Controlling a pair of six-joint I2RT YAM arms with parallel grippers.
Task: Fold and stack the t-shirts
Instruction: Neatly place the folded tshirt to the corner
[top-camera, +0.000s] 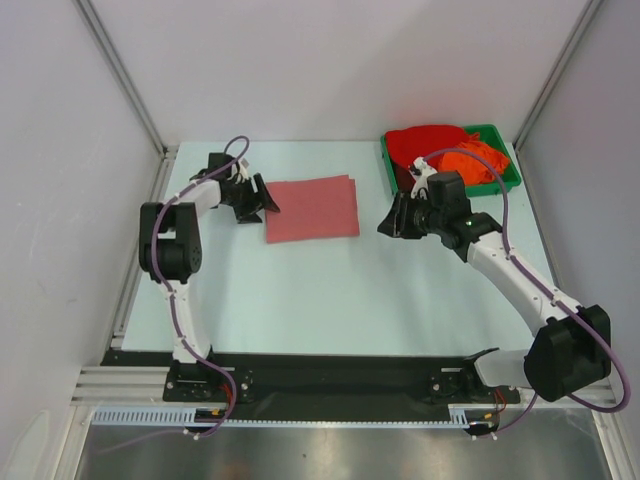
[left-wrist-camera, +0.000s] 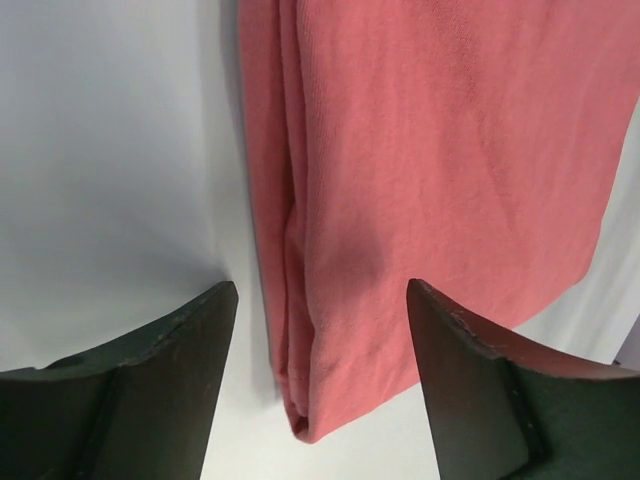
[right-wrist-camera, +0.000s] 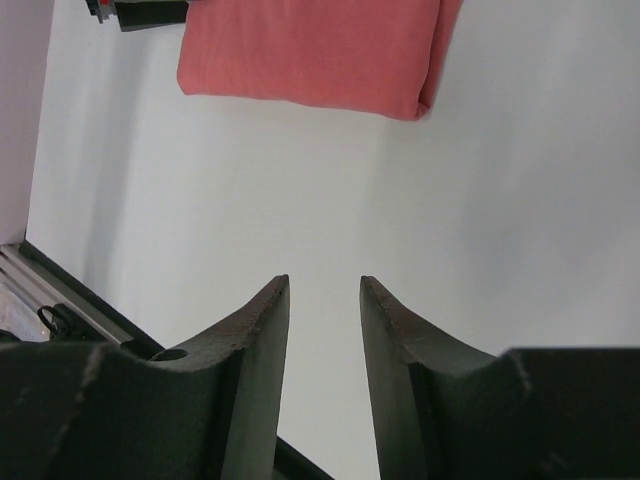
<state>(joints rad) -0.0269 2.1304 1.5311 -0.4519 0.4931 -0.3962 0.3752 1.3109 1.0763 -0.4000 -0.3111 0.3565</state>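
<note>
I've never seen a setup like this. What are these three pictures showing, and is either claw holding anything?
Two robot arms are bolted at the near edge of a table. The overhead picture looks down on both. The other two come from a camera on each wrist, looking past that arm's own gripper. A folded salmon t-shirt lies flat on the table. A green tray at the far right holds a crumpled red t-shirt and an orange t-shirt. The left gripper stands open over the salmon t-shirt's folded corner. The right gripper is open over bare table. Neither holds anything.
</note>
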